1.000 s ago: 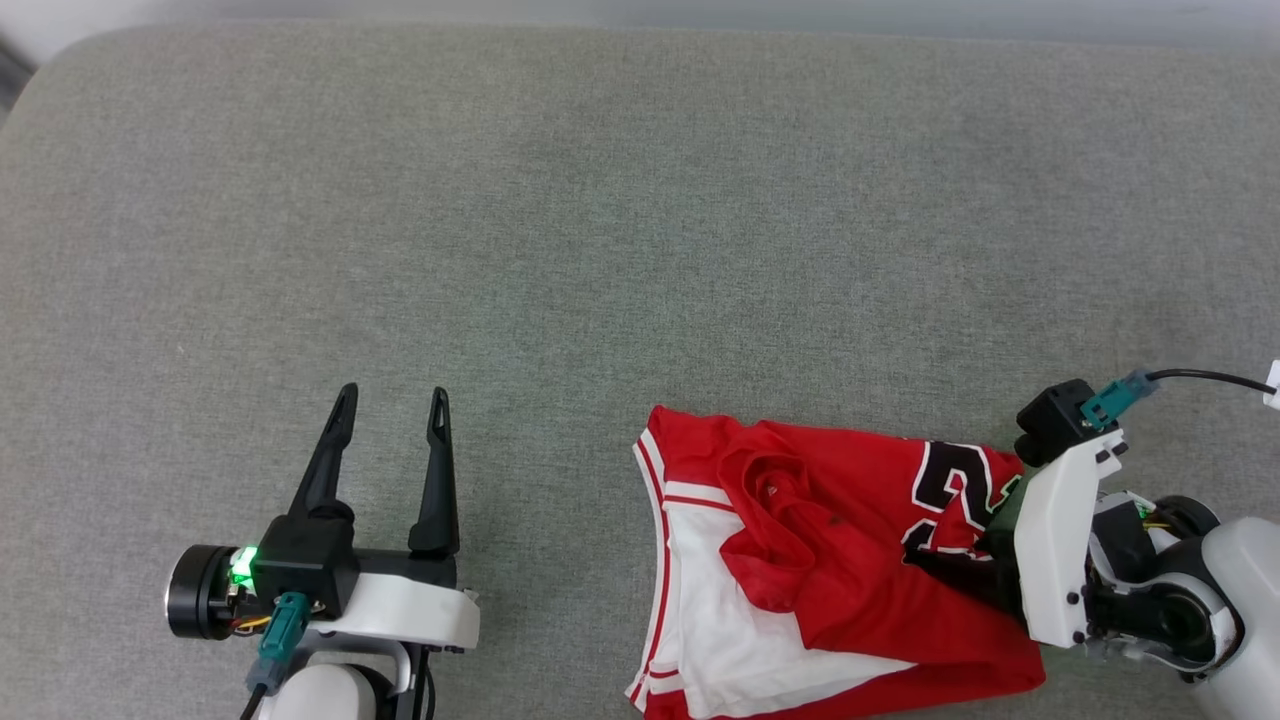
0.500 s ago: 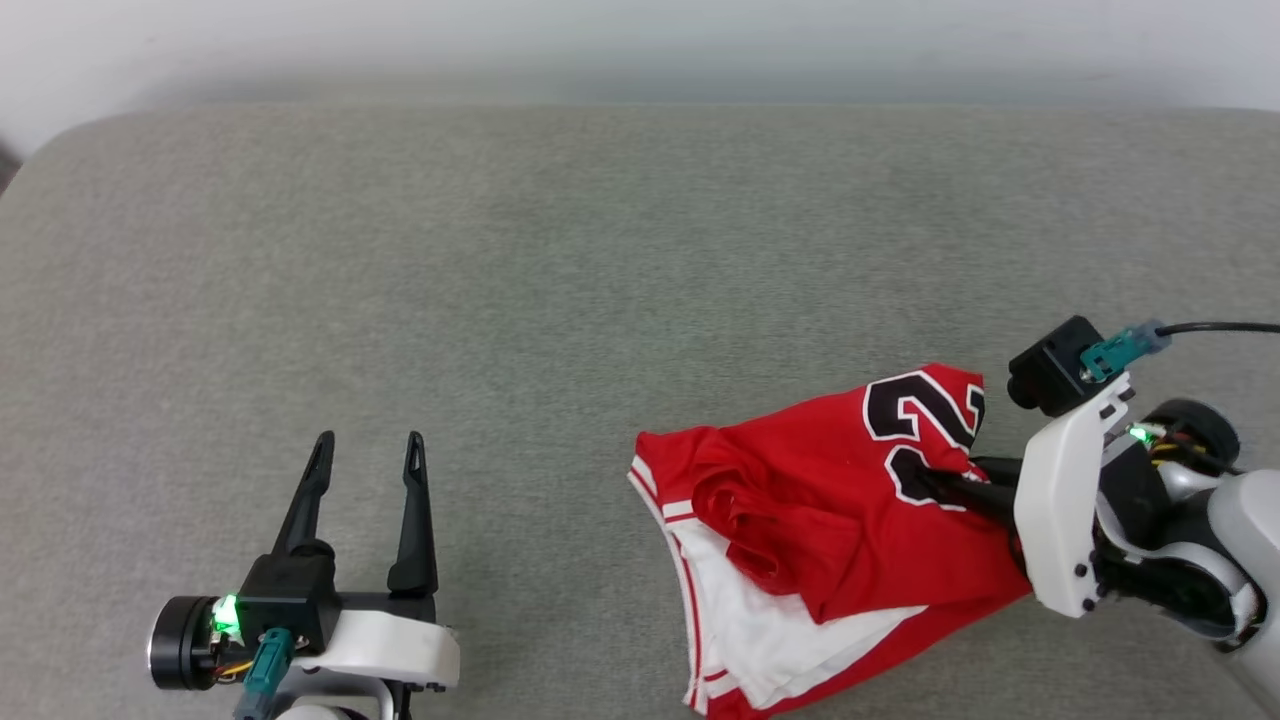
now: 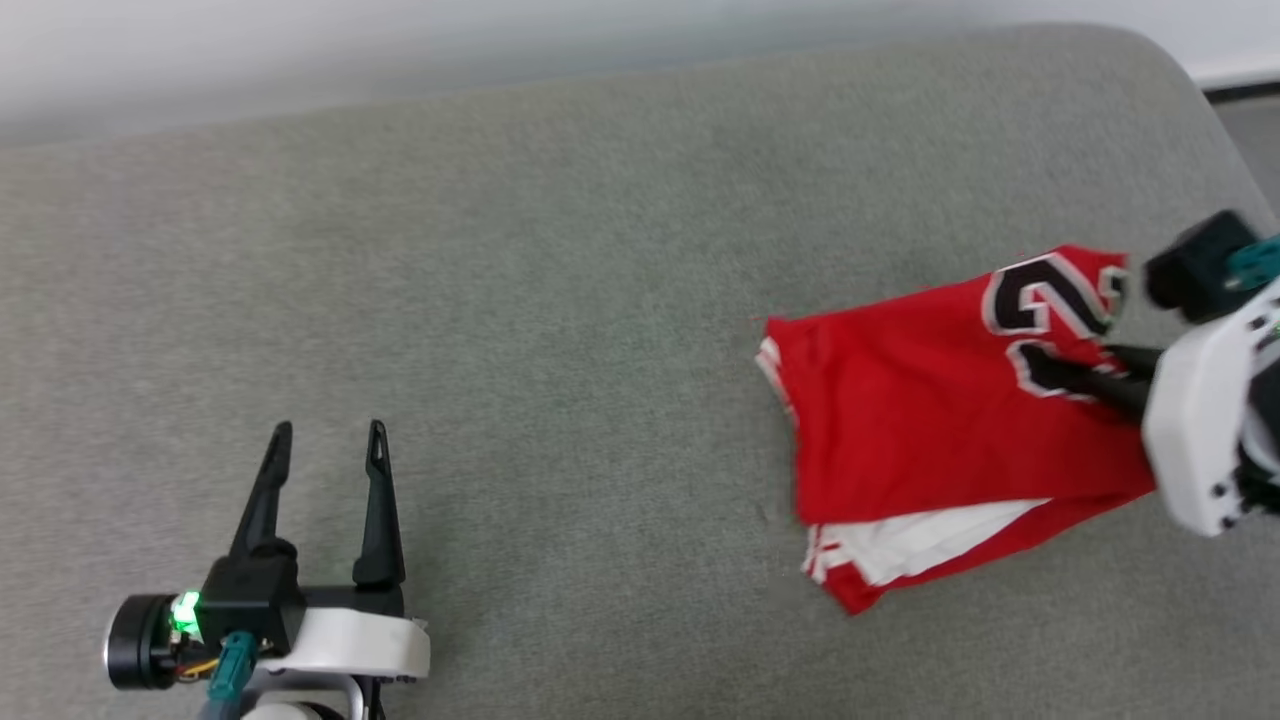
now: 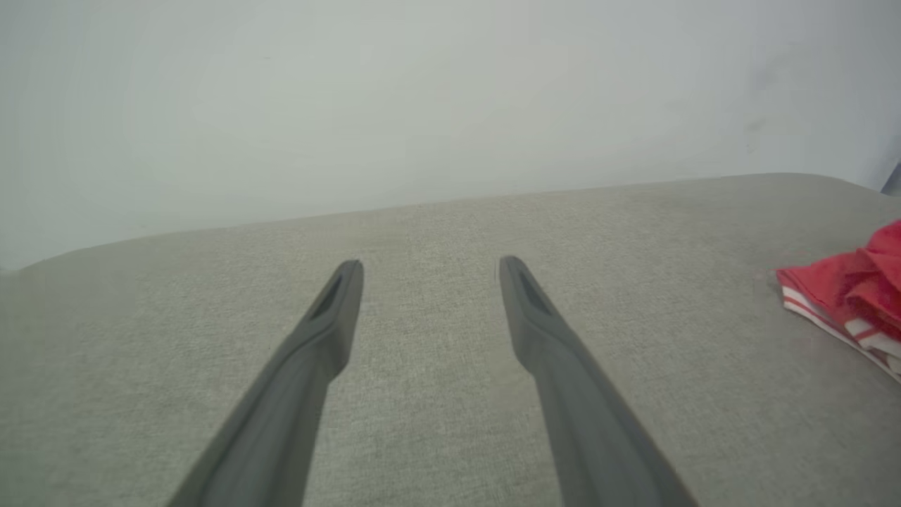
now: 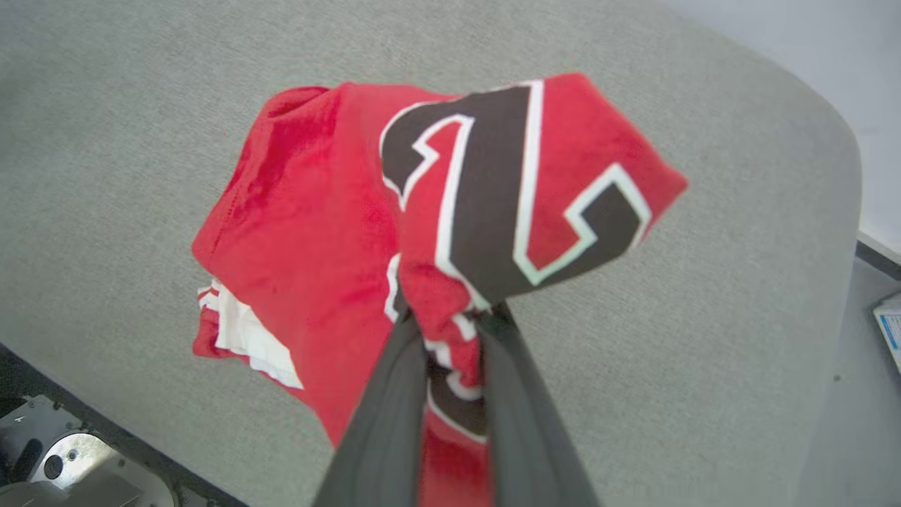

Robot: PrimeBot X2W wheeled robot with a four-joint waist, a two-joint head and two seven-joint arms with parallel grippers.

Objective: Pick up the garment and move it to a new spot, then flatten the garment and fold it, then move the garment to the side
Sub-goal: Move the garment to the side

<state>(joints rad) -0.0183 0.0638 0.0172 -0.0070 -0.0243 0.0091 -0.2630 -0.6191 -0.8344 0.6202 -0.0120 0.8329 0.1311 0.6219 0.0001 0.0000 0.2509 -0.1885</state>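
The garment (image 3: 930,420) is a red jersey with white panels and a black, white-outlined number. It hangs partly lifted over the right side of the grey cushion, its lower end trailing on the fabric. My right gripper (image 3: 1050,365) is shut on it near the number, and in the right wrist view the cloth (image 5: 450,211) bunches between the two fingers (image 5: 450,324). My left gripper (image 3: 325,438) stands open at the lower left, nothing between its fingers (image 4: 429,267). The garment's edge (image 4: 845,296) shows far to that gripper's right.
The grey cushion (image 3: 500,300) spreads under both arms, with a pale wall behind it. Its rounded right corner (image 3: 1190,80) drops to a floor strip. The robot's metal base (image 5: 63,465) shows below the cushion's near edge.
My right gripper shut on the garment near the number and lifted it up and to the right; the crumpled cloth stretched out. The head camera shifted. My left gripper stayed open.
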